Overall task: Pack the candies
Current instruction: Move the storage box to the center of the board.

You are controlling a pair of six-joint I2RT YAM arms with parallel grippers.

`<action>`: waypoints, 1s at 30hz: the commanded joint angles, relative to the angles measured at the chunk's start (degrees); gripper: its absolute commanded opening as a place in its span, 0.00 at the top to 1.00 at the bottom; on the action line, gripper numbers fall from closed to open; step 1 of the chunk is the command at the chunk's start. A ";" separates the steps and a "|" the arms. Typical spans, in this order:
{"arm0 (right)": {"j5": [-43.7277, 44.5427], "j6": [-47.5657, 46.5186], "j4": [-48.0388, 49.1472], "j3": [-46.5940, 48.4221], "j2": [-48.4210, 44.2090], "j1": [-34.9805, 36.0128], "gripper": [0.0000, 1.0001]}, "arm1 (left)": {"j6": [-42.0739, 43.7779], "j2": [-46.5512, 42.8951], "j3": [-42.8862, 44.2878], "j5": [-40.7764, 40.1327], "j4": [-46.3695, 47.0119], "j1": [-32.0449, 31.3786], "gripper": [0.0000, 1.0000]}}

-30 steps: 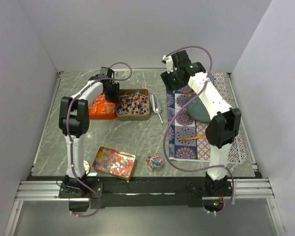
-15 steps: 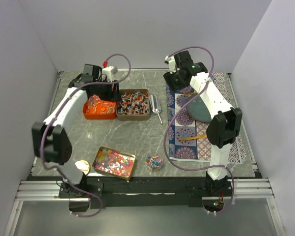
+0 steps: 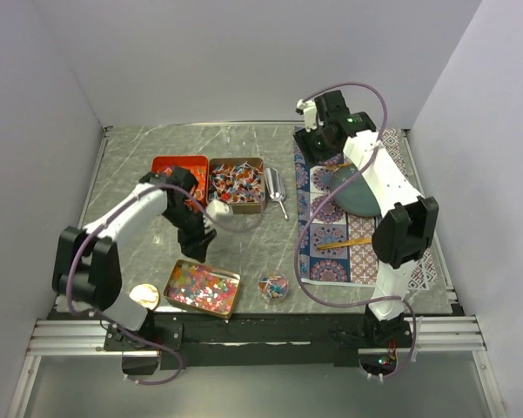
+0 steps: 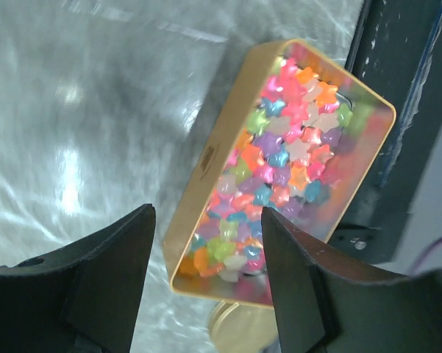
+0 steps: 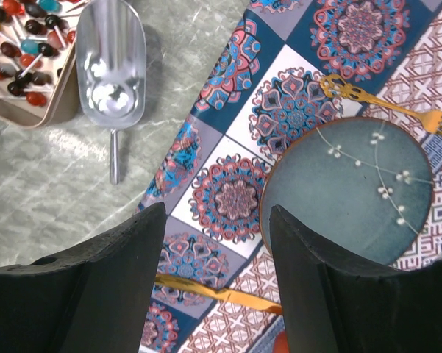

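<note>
A gold tin (image 4: 279,169) full of multicoloured star-shaped candies lies at the front left of the table (image 3: 203,288). My left gripper (image 4: 206,294) is open and empty, just above the tin's far side (image 3: 194,239). A brown tin of wrapped candies (image 3: 237,185) and a red tin (image 3: 176,165) stand at the back; the brown tin's corner shows in the right wrist view (image 5: 22,51). A small glass bowl of candies (image 3: 273,286) sits at the front. My right gripper (image 5: 217,279) is open and empty above the patterned mat (image 3: 318,139).
A silver scoop (image 5: 112,66) lies right of the brown tin. On the patterned mat (image 5: 228,198) are a teal plate (image 5: 349,191), a gold fork (image 5: 386,107) and a gold knife (image 5: 221,294). A round gold lid (image 3: 144,297) lies left of the gold tin.
My left arm has swung from the red tin at the back down to the gold tin at the front. My right gripper has shifted slightly right.
</note>
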 commanded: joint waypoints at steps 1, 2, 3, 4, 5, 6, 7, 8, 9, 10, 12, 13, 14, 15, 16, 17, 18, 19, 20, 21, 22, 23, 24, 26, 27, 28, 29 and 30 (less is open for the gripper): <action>0.55 -1.38 0.68 -1.94 -6.09 -0.31 0.34 | 4.79 -4.48 -3.65 -2.00 7.85 -5.62 0.35; 0.90 -1.38 0.69 -2.47 -6.88 -0.22 0.34 | 4.35 -4.66 -5.66 -2.70 8.65 -6.94 0.35; 1.07 -1.73 0.69 -3.35 -7.23 -0.22 0.34 | 4.43 -5.36 -6.64 -3.58 9.18 -9.04 0.35; 1.25 -1.82 0.69 -3.79 -7.58 -0.31 0.34 | 3.91 -5.97 -7.61 -4.11 10.83 -10.10 0.35; 1.34 -1.91 0.69 -4.40 -8.20 -0.31 0.34 | 3.12 -7.20 -9.70 -4.81 12.50 -10.98 0.35; 1.34 -2.00 0.77 -4.67 -8.46 -0.40 0.34 | 2.16 -7.73 -10.86 -7.34 14.17 -12.82 0.35; 1.43 -2.00 0.77 -4.85 -8.64 -0.40 0.34 | 1.36 -8.26 -12.96 -8.58 17.32 -13.62 0.35; 1.51 -2.08 0.77 -5.02 -8.82 -0.40 0.34 | 1.10 -8.79 -13.93 -9.90 18.92 -14.15 0.35; 1.60 -2.08 0.86 -5.03 -8.91 -0.31 0.34 | 0.83 -9.05 -14.73 -12.09 20.50 -14.68 0.37; 1.60 -2.17 0.86 -5.03 -8.91 -0.40 0.34 | 0.22 -8.97 -15.95 -13.16 22.35 -14.68 0.38; 1.60 -2.44 0.69 -4.85 -8.99 -0.31 0.34 | 0.65 -8.27 -16.40 -14.39 25.34 -14.77 0.42; 1.43 -2.44 0.69 -4.68 -8.91 -0.40 0.34 | 1.00 -8.00 -16.49 -15.27 26.05 -14.77 0.45; 1.34 -2.44 0.60 -4.76 -8.91 -0.40 0.34 | 1.18 -7.39 -16.49 -15.36 27.36 -14.77 0.48; 1.34 -2.44 0.51 -4.76 -8.99 -0.40 0.34 | 1.44 -7.12 -16.32 -15.36 27.81 -14.68 0.56; 1.17 -2.44 0.51 -4.85 -8.99 -0.40 0.34 | 1.79 -6.86 -15.80 -15.71 28.25 -14.68 0.60; 1.25 -2.61 0.42 -5.11 -8.99 -0.40 0.34 | 2.14 -6.16 -15.53 -15.89 28.60 -14.68 0.64; 1.34 -2.70 0.42 -5.29 -8.99 -0.40 0.34 | 3.10 -5.81 -15.27 -16.15 29.30 -14.60 0.69; 1.43 -2.79 0.42 -5.55 -9.08 -0.31 0.35 | 3.81 -5.28 -14.74 -16.59 29.40 -14.42 0.72; 1.51 -2.87 0.42 -5.99 -9.17 -0.40 0.35 | 4.60 -4.06 -14.39 -16.86 29.66 -14.07 0.73; 1.52 -2.96 0.42 -6.25 -9.26 -0.40 0.35 | 5.74 -3.35 -14.12 -17.03 30.01 -13.11 0.76; 1.43 -3.05 0.42 -6.52 -9.43 -0.40 0.35 | 6.27 -2.47 -12.99 -16.95 30.01 -12.49 0.77; 1.43 -2.96 0.42 -6.69 -9.61 -0.40 0.35 | 6.63 -0.64 -12.28 -16.68 30.01 -11.09 0.77; 1.43 -3.05 0.33 -6.87 -9.52 -0.40 0.35 | 7.50 0.25 -11.49 -16.68 30.01 -10.47 0.77; 1.51 -3.23 0.33 -7.13 -9.78 -0.48 0.35 | 8.47 2.27 -9.82 -17.29 30.88 -8.72 0.77; 1.52 -3.31 0.33 -7.13 -9.79 -0.48 0.35 | 9.43 2.80 -9.38 -17.65 31.50 -8.18 0.77; 1.60 -3.32 0.42 -7.22 -9.87 -0.40 0.35 | 9.96 3.42 -7.98 -17.82 32.20 -7.48 0.77; 1.60 -3.32 0.42 -7.31 -9.96 -0.48 0.35 | 10.32 4.99 -7.01 -18.00 32.30 -6.17 0.77; 1.78 -3.40 0.42 -7.48 -10.05 -0.40 0.35 | 11.10 5.96 -5.78 -17.83 32.21 -5.55 0.77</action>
